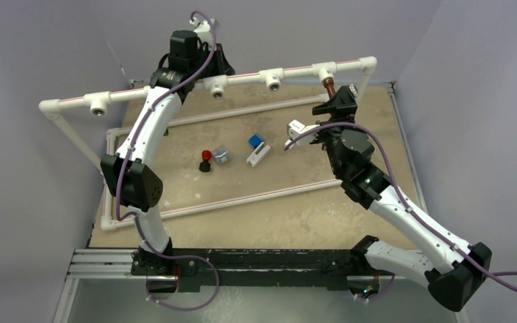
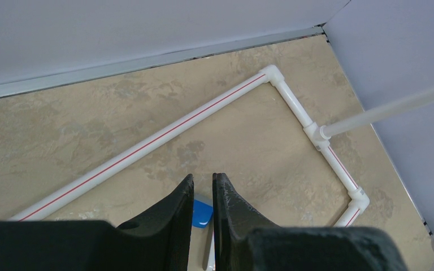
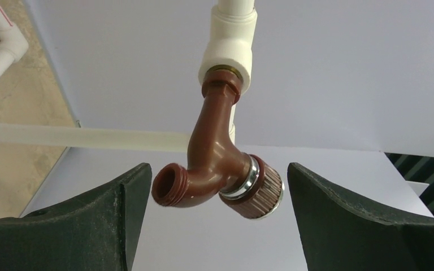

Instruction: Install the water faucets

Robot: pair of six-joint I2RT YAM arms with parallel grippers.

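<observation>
Reddish-brown faucet hangs from white tee fitting on raised pipe over far right corner of tabletop, its upper end seated in socket. Right pincer released, fingers flanking faucet, apart from it on both sides. Left pincer clenched to narrow slit, grasping nothing, near far edge. Red-and-black knob and blue-white block lie mid-tabletop.

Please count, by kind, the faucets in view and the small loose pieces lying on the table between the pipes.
Reddish-brown faucet, in a white fitting: 1
Green faucet, mostly hidden: 1
Red-and-black knob: 1
Grey piece: 1
Blue-and-white block: 1
Total: 5
</observation>
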